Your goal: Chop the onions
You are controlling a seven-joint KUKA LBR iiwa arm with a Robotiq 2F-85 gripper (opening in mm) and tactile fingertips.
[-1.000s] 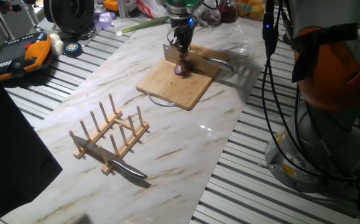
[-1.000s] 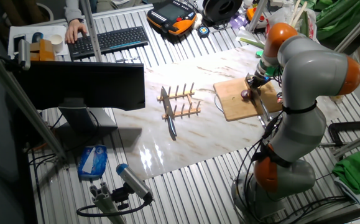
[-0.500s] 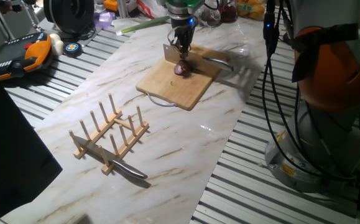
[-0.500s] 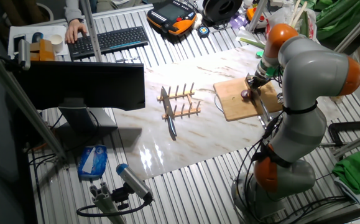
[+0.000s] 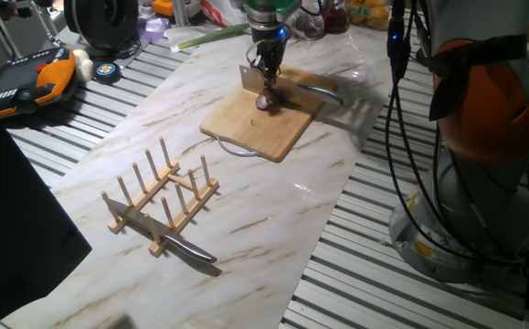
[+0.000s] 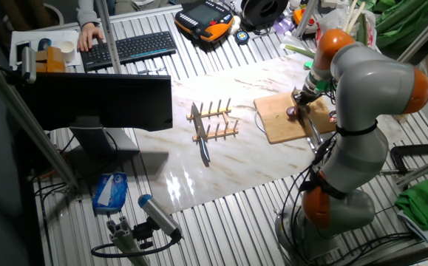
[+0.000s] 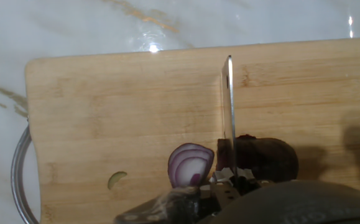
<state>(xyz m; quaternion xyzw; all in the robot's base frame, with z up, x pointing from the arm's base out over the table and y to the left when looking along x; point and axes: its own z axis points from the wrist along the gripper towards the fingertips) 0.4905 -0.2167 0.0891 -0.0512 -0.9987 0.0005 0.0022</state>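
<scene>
the gripper (image 5: 266, 66) stands at the upper middle of one fixed view, over the board (image 5: 262, 122), and it is clenched on a knife (image 7: 229, 118). the fingers themselves are mostly hidden in the hand view, but the blade comes straight out from them and runs up the middle of that frame, so the grasp is clear enough. the blade is held on its thin edge, upright, probably so that it goes down through the onion (image 7: 260, 158) and not sideways.

the onion lies on the board, at the lower middle of the hand view and near the middle of the board in one fixed view. the knife stands in it: to the right of the blade is the dark purple-red bulk, glossy and round. to the left leans a slice (image 7: 190, 164), touching the blade or just beside it, with its cut face to the camera; white and purple rings show clearly. a small pale green bit (image 7: 117, 180) lies apart at the lower left on the wood.

the board sits on the marble table (image 5: 273, 219), likely to save the surface from the edge. a rack (image 5: 159, 196) with another knife (image 5: 189, 249) is well apart, at the lower left of one fixed view.

by this look the chopping is only begun; most of the bulb is whole.
</scene>
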